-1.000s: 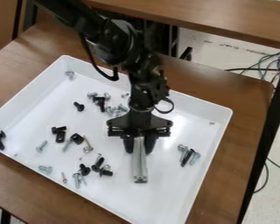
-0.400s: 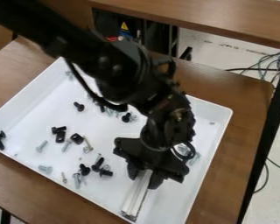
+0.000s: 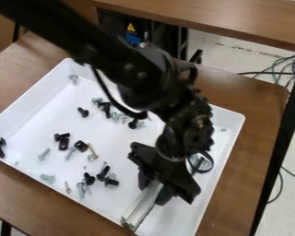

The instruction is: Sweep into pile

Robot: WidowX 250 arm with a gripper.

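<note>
Gripper clamped on metal bar, long axis slanting down-left in view

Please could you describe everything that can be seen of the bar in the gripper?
The bar is long, straight and silvery grey, metallic in look, with lines running along its length. The gripper holds it near its upper end, between two black fingers. It slants down toward the lower left of the view, its darker lower end at the near wall of the white tray; whether they touch is unclear.
</note>
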